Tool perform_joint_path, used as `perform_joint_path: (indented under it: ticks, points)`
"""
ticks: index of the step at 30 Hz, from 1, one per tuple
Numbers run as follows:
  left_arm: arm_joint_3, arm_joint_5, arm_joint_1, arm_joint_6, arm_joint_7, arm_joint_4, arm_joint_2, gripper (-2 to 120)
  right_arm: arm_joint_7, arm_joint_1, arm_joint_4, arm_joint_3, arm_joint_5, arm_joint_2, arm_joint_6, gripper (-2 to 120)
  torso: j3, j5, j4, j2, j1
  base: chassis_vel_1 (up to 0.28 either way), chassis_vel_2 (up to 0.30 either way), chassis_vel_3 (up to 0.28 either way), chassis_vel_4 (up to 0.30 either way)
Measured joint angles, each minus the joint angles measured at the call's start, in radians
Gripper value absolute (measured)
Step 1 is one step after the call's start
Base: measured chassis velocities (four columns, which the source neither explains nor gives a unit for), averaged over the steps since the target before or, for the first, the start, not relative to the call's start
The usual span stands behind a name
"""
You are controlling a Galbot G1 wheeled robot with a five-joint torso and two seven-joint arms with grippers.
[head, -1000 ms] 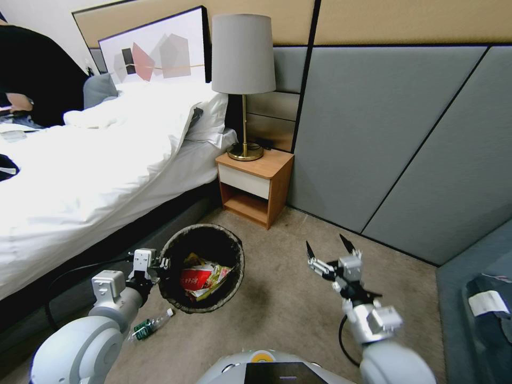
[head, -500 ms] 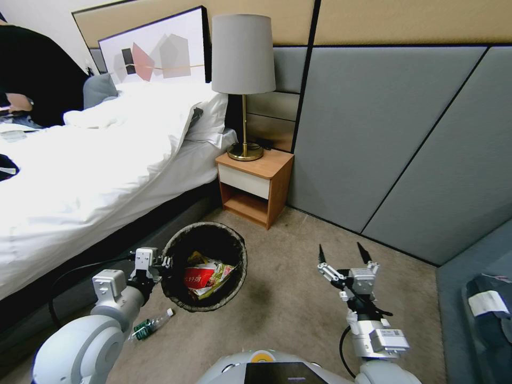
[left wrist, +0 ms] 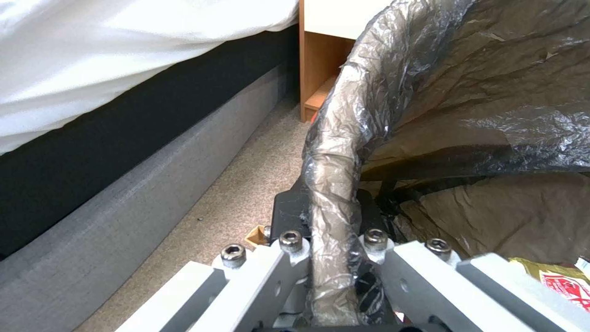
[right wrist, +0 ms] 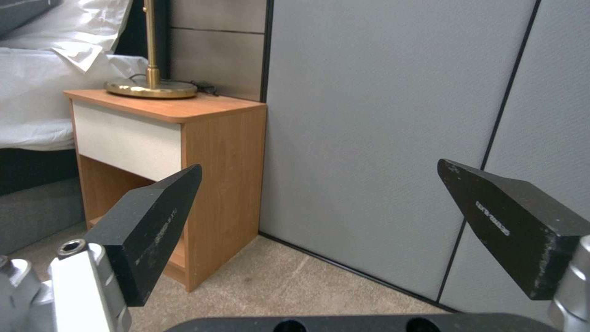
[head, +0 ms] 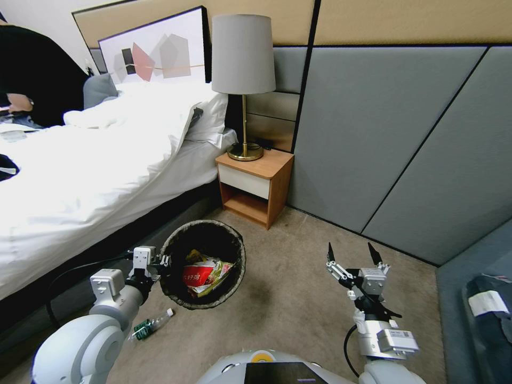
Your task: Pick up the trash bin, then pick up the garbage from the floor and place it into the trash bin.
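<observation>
From the head view, the trash bin (head: 202, 265) is held up near the bed (head: 80, 176), tipped so its open mouth faces the camera. Its dark bag is folded over the rim. The left tool (head: 158, 262) is clamped on the rim at the bin's left side. Inside the bin lies garbage (head: 204, 275): a red and white packet with yellow and green wrappers beside it. A green bottle (head: 150, 325) lies on the floor (head: 288, 298), below the bin and just beside the left arm. The right tool (head: 354, 255) is well apart from the bin, on the right, over bare floor. Its two black fingers stand apart with nothing between them. A small wooden nightstand (head: 255, 184) with a lamp (head: 243, 80) on it stands behind the bin, against the grey wall.

In the left wrist view, the left tool (left wrist: 332, 240) is pressed together on the bag-covered rim of the trash bin (left wrist: 335, 152). One side is outside the bin and one side is inside. The shiny brown bag fills the bin's inside. A bit of a red and yellow packet (left wrist: 562, 281) peeks out at the edge. The bed's grey base and the floor (left wrist: 246, 184) are next to the bin.

In the right wrist view, the right tool (right wrist: 322, 221) is wide apart and holds nothing. Its black fingers (right wrist: 154, 216) point toward the nightstand (right wrist: 178, 152) and the grey wall. The floor (right wrist: 289, 281) is below.
</observation>
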Motion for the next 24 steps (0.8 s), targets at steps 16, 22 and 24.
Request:
perform_joint_path:
  ticks: [16,22,24]
  points:
    - [0.002,-0.005,-0.004,0.0,-0.001,0.0,0.002,1,-0.005,0.014,0.0,0.013,0.055,-0.014,-0.056,100,0.0,0.0,-0.0001,0.0,0.0,0.0,0.0,0.0,0.0]
    - [0.002,-0.006,-0.003,0.0,-0.002,0.0,0.003,1,-0.005,0.016,0.0,0.006,0.052,-0.011,-0.059,100,0.0,0.0,-0.0001,0.0,0.0,0.0,0.0,0.0,0.0]
    - [0.002,-0.006,-0.004,0.0,-0.002,0.0,0.003,1,-0.004,0.017,0.0,0.006,0.052,-0.011,-0.06,100,0.0,0.0,0.0,0.0,0.0,0.0,0.0,0.0,0.0]
